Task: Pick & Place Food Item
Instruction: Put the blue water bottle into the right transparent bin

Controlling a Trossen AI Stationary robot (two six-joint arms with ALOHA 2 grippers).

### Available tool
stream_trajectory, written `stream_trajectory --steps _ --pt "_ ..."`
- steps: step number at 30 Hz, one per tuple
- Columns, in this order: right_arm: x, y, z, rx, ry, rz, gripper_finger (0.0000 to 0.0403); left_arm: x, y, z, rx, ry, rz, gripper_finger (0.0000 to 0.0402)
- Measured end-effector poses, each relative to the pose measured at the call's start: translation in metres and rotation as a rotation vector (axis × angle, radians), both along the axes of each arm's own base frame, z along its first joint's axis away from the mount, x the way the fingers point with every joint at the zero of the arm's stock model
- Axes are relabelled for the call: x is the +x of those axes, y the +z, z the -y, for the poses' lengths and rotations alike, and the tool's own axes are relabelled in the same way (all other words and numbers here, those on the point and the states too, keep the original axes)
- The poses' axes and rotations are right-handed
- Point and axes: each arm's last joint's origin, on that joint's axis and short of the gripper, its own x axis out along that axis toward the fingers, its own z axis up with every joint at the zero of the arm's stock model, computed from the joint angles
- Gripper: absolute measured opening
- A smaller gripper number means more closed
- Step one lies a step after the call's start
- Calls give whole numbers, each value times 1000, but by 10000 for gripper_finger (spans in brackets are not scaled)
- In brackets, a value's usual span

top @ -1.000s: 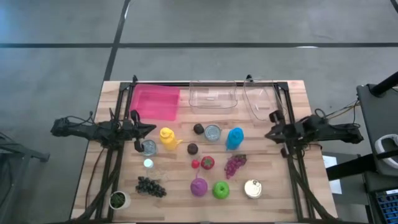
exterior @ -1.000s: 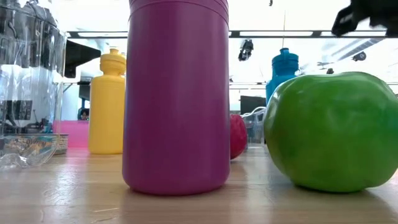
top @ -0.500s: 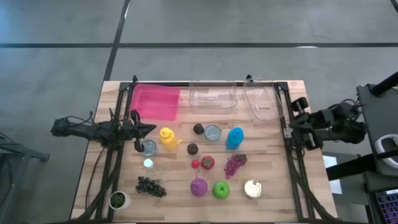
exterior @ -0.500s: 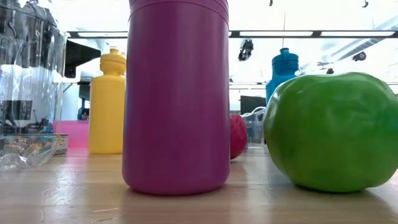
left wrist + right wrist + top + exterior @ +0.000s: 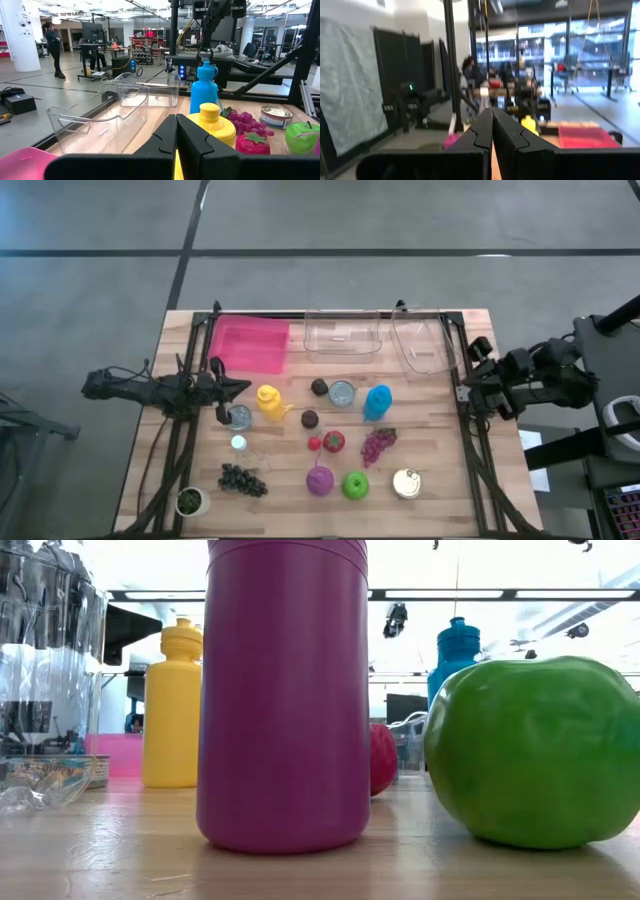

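Food items lie on the wooden table: a red strawberry (image 5: 333,441), purple grapes (image 5: 378,443), dark grapes (image 5: 243,479), a green apple (image 5: 355,485) and two dark round fruits (image 5: 318,387). None is touched. My left gripper (image 5: 246,387) hovers shut at the table's left, pointing level toward the yellow bottle (image 5: 268,400); its wrist view shows the fingers (image 5: 176,131) pressed together with nothing between them. My right gripper (image 5: 463,388) is raised at the table's right edge, shut and empty (image 5: 492,125), pointing across the table.
A pink bin (image 5: 250,343) and two clear bins (image 5: 344,332) (image 5: 425,345) line the far edge. A blue bottle (image 5: 377,402), a purple bottle (image 5: 319,479), two cans (image 5: 342,393) (image 5: 406,483), a glass jar (image 5: 239,417) and a small potted plant (image 5: 190,501) stand among the food.
My right gripper has risen and drawn back toward the table's right edge, tipping its fingers a little upward; it has left the top of the low view. It has stayed shut. Nothing on the table has moved.
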Motion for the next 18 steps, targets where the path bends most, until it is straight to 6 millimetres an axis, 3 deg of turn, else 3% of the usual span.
stream_trajectory --steps 11,18 --pt "47 -6 -3 -56 -2 -215 8 0 0 0 0 0 0 12" --pt "61 -2 -4 -60 -1 -290 8 0 0 0 0 0 0 12"
